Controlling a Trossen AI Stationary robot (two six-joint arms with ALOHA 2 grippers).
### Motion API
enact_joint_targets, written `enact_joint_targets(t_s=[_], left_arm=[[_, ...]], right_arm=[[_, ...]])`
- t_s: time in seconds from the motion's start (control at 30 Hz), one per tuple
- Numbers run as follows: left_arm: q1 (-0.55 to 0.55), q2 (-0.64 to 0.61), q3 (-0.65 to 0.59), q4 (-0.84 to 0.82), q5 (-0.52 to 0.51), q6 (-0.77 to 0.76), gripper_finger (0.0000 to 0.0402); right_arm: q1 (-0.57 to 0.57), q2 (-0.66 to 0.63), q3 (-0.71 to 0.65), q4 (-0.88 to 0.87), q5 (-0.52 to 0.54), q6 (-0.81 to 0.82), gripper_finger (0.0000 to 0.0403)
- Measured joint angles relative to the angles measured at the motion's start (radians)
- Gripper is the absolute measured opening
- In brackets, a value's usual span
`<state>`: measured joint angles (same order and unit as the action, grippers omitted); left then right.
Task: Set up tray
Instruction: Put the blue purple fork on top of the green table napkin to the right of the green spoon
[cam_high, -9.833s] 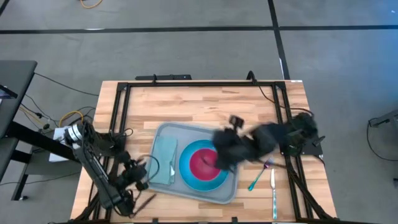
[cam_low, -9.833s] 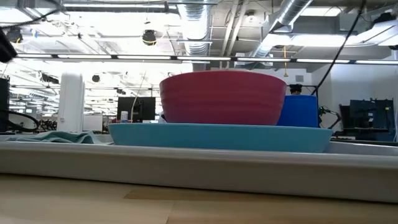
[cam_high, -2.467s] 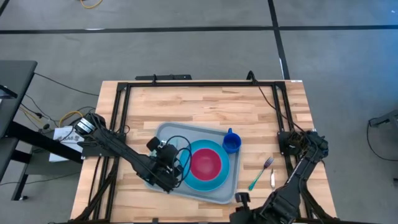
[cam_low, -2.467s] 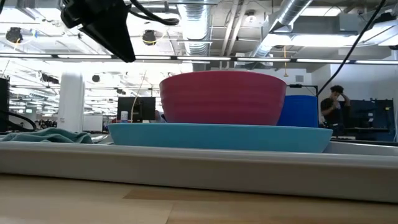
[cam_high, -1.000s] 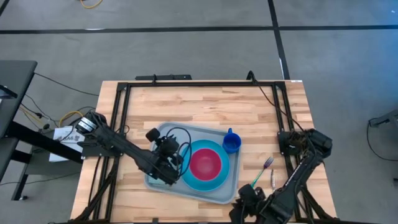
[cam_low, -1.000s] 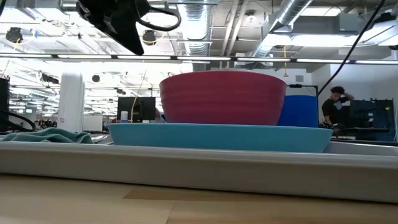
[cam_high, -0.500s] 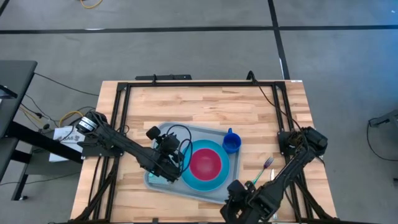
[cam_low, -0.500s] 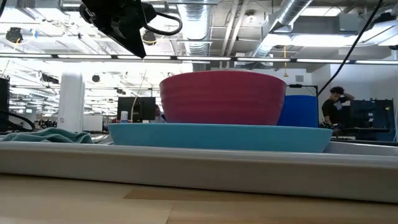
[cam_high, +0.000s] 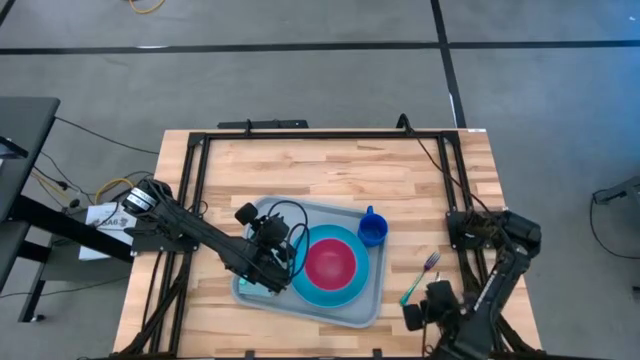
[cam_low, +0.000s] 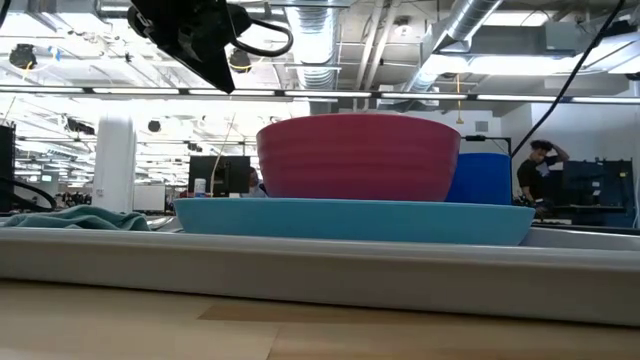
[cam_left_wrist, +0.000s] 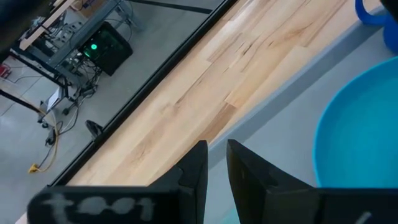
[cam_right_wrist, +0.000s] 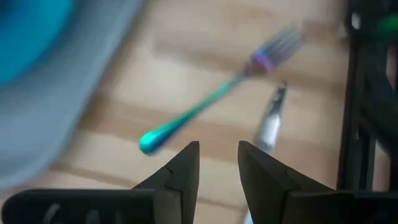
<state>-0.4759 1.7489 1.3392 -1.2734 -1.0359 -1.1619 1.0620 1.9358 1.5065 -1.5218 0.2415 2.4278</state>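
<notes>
Tray (cam_high: 350, 308) mid-desk — plate, bowl, cup, napkin already on it. Fork (cam_high: 420, 277) and knife still on desk, right of tray. Right tool (cam_right_wrist: 217, 163) narrowly parted, empty, over fork — left tool (cam_left_wrist: 216, 163) narrow, empty, above tray's left.

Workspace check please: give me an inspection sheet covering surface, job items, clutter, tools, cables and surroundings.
Surface: wooden table inside a black frame.
Job's things: tray holds plate with red bowl, a cup at its corner and a napkin; fork and knife lie on the table beside the tray.
Clutter: nothing seen.
Tools: left tool above the tray's napkin side, fingers narrowly apart, empty; right tool above the fork, open, empty.
Cables: loose leads on the floor left of the table.
Surroundings: a person stands far behind.
</notes>
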Motion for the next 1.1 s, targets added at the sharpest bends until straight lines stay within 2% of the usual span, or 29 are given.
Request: enact_joint_targets(t_s=[0.1, 0.3, 0.57, 1.1], left_arm=[[0.000, 0.000, 0.000, 0.001, 0.000, -0.001, 0.0050], [0.000, 0.000, 0.000, 0.011, 0.001, -0.003, 0.0050], [0.000, 0.000, 0.000, 0.010, 0.001, -0.004, 0.0050], [0.000, 0.000, 0.000, 0.009, 0.000, -0.004, 0.0050]], right_arm=[[0.011, 0.001, -0.044, 0.066, -0.052, 0.022, 0.0102], [-0.031, 0.014, -0.121, 0.225, 0.156, -0.039, 0.0102], [-0.111, 0.017, -0.148, 0.211, 0.153, -0.151, 0.0102], [-0.162, 0.016, -0.147, 0.264, 0.174, -0.210, 0.0102]])
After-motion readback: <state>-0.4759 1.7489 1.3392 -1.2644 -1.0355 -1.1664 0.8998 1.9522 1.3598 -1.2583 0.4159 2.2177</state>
